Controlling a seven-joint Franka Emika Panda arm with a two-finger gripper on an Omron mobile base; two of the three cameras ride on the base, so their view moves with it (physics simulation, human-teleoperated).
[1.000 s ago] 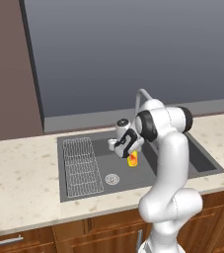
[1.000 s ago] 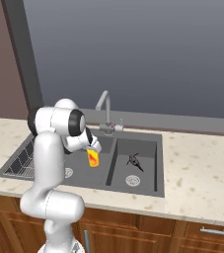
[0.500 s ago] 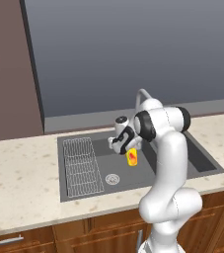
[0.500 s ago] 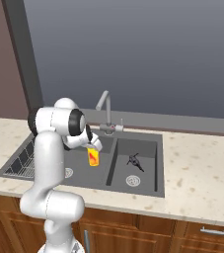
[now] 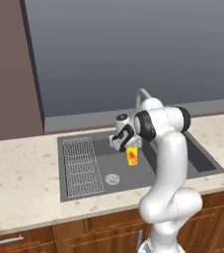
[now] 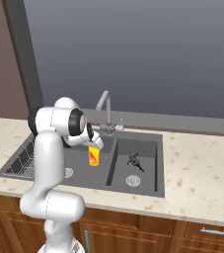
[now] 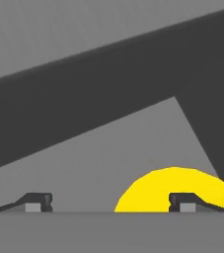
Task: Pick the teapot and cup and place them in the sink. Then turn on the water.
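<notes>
The yellow cup [image 5: 132,156] [image 6: 94,156] stands upright over the left basin of the dark grey sink [image 5: 60,165] [image 6: 160,163]. My gripper [image 5: 128,145] [image 6: 94,145] hangs directly above it. In the hand view the gripper [image 7: 111,201] is open, with its fingertips [image 7: 37,200] far apart. The cup's yellow rim [image 7: 158,192] lies off centre by the right fingertip, not clamped. A small dark teapot [image 6: 134,161] lies in the right basin. The water is out of view.
The grey gooseneck faucet [image 5: 142,95] [image 6: 105,105] rises behind the sink, close to my wrist. A wire rack [image 5: 80,165] [image 6: 20,159] covers the sink's left part. Speckled counter [image 5: 19,188] [image 6: 202,173] runs on both sides, with a dark wall panel behind.
The jaws have swung open from a narrow grip on the cup. The cup and the arm sit in nearly the same place as before.
</notes>
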